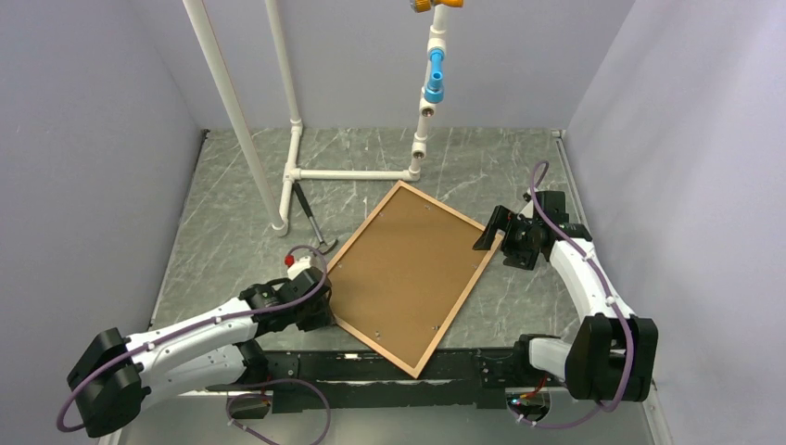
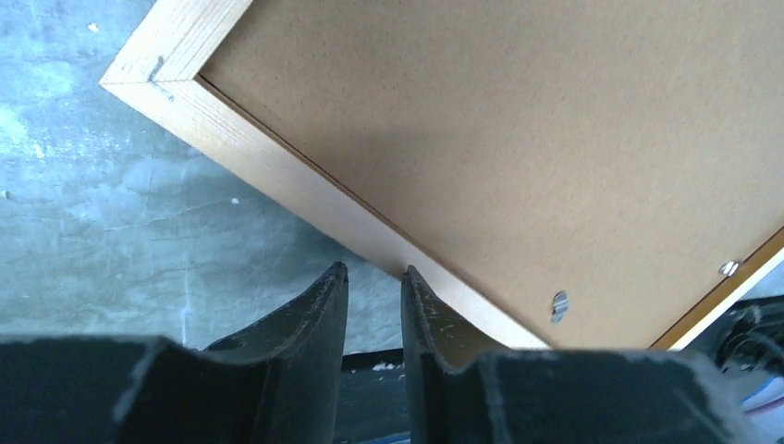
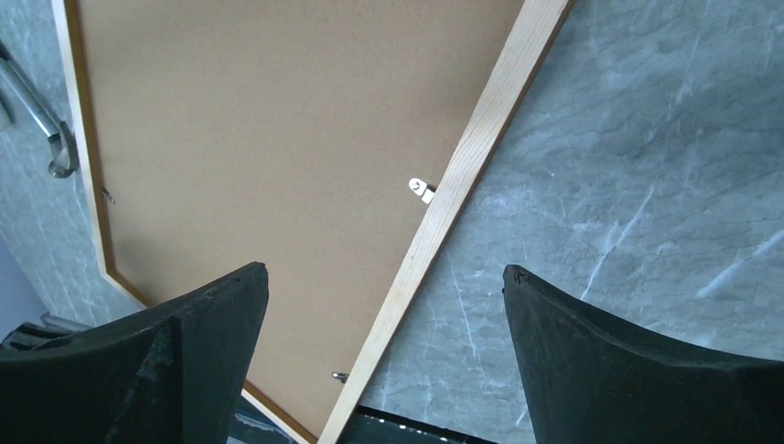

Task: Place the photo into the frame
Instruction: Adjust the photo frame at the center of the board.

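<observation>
We see the thin orange-brown wooden frame (image 1: 457, 306) back-up on the grey marbled bench (image 1: 222, 213), long axis one-to-seven o'clock. Our left tool (image 2: 374, 270), narrowly parted and empty, sits at its nine o'clock rail; our right tool (image 3: 384, 270) gapes wide. No photo shows.

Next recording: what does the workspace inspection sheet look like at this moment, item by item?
Surface: grey marbled table; no spills seen.
Job's things: frame lies face down, turned diagonally, with a brown backing board in it and metal tabs at its edges; photo not seen.
Clutter: hammer beside the frame's far-left rail.
Grippers: left gripper at the frame's left rail, fingers narrowly apart, nothing between; right gripper wide open over the right rail, holding nothing.
Cables: purple cable along each arm; none lies on the frame.
Surroundings: white pipe stand at the back, with blue and orange fittings; plain walls.
</observation>
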